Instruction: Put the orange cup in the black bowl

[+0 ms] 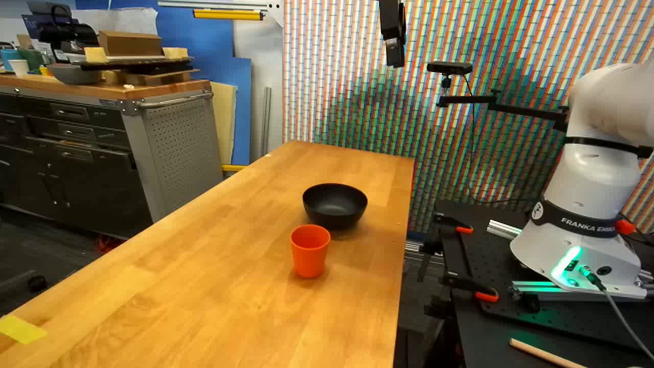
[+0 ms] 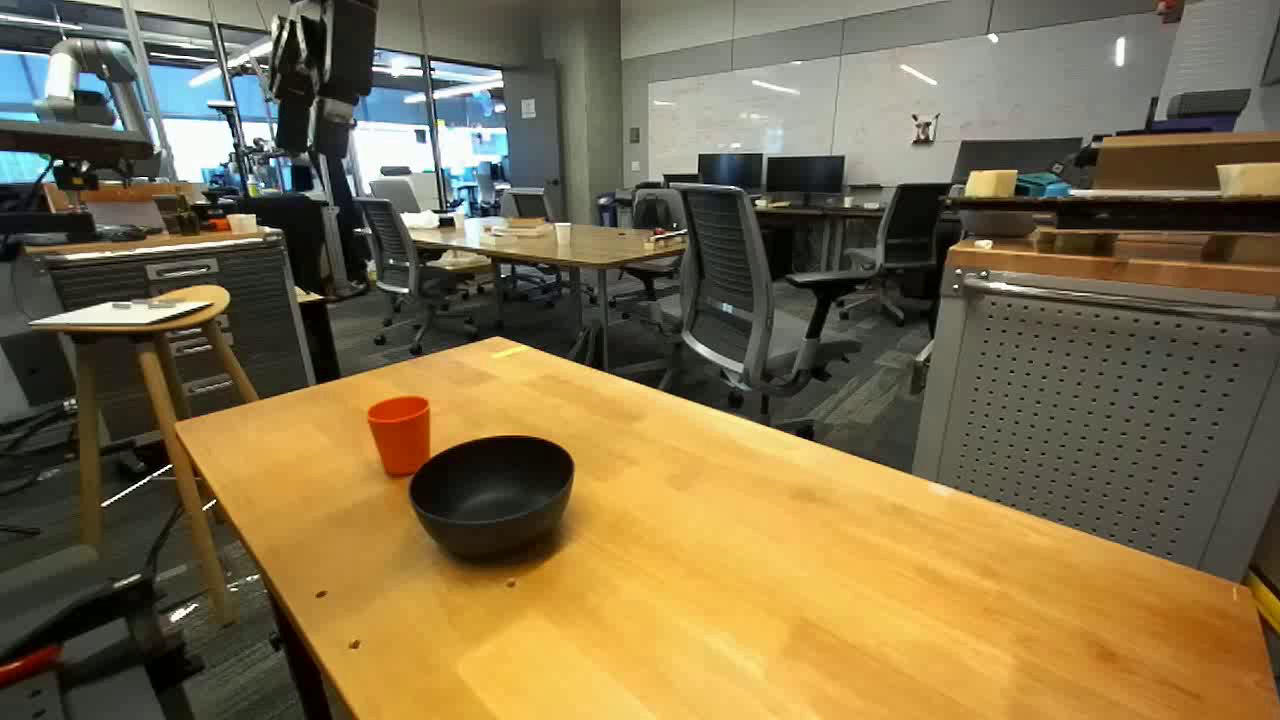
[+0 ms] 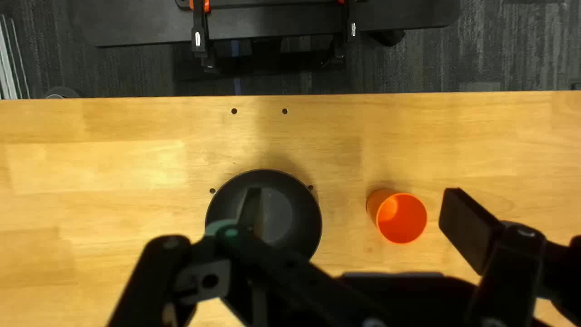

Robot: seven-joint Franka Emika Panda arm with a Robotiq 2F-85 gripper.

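I see the cup (image 1: 309,253) upright on the bench (image 1: 214,255), near the bowl (image 1: 334,207); my wrist view shows a gap between the 2. The bowl sits on the bench too, mouth up. My jaws are spread wide and hang well above the cup and bowl in both exterior views. From the wrist, 1 fingertip (image 3: 470,229) shows just right of the cup, and the other cuts across my sight of the bowl. Yellow tape (image 1: 21,328) lies on the bench, well apart from the cup.
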